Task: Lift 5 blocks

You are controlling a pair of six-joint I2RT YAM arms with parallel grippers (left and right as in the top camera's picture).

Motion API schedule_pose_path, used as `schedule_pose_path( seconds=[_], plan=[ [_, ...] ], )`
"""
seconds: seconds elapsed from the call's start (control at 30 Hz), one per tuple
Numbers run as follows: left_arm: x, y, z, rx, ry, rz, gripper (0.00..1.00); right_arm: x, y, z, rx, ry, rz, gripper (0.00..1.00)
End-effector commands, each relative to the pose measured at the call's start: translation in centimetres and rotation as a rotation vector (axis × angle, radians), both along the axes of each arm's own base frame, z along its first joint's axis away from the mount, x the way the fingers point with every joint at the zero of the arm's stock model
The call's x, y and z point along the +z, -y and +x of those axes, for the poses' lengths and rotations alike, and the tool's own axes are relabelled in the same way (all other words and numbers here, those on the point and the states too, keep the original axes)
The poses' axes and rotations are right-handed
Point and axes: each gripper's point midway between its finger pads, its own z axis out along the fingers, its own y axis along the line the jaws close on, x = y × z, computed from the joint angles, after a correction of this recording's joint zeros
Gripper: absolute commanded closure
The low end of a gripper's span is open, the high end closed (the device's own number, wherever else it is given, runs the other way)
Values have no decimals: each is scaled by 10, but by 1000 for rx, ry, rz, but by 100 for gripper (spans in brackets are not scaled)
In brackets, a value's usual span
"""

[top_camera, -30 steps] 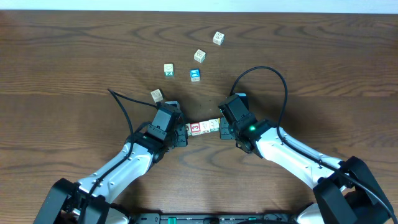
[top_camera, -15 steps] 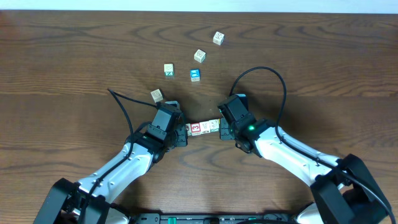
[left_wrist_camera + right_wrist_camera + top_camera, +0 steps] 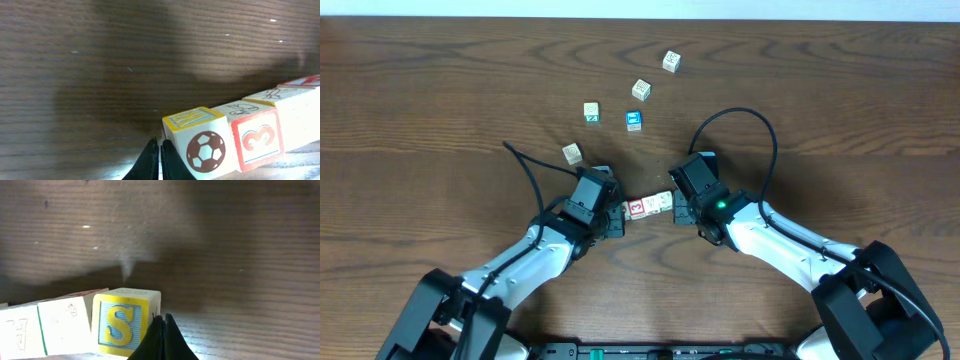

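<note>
We judge that the task is at its middle step: the cubes are gathered and pinched, but the pictures do not prove that they are in the air. In the overhead view a short row of small wooden cubes [image 3: 648,205] sits between the two arms over the brown wooden bench [image 3: 840,100]. Only three of its cubes show there, because the arms cover the ends. The left gripper [image 3: 619,213] has its fingers together with nothing between them. Its tip stands just beside the outer face of the yellow-topped cube with a football picture [image 3: 200,145]. Next comes the white cube with a red figure three [image 3: 257,136], then two more pale cubes towards the far end. The right gripper [image 3: 676,209] is also closed on nothing, and its tip is against the side of the cube with a yellow letter S on blue [image 3: 122,322]. This cube ends the row on that side, with two white cubes after it. So we think the row has five cubes, squeezed from both ends, though no single view lets us count all. Whether the row touches the bench or hangs above it, we cannot tell. What is left, in our opinion, is to raise both arms together and keep the pressure. Five loose cubes [image 3: 641,90], among them a blue-faced cube [image 3: 634,121], lie well apart, farther up the bench.
</note>
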Motion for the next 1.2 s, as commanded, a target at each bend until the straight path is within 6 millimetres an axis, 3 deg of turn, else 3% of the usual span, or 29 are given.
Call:
schedule_pose_path(
  seconds=[0.0,0.63,1.17],
  plan=[
    [40,85,-24,-270,-23,-291,93,30,-97,-44,269,-136,345,99],
    [34,72,-16,-268,17,-209,93,25,-92,-48,378,-113,279,99],
    [19,44,-14,-200,-25,-113,93,18,-77,-44,340,-101,200,99]
  ],
)
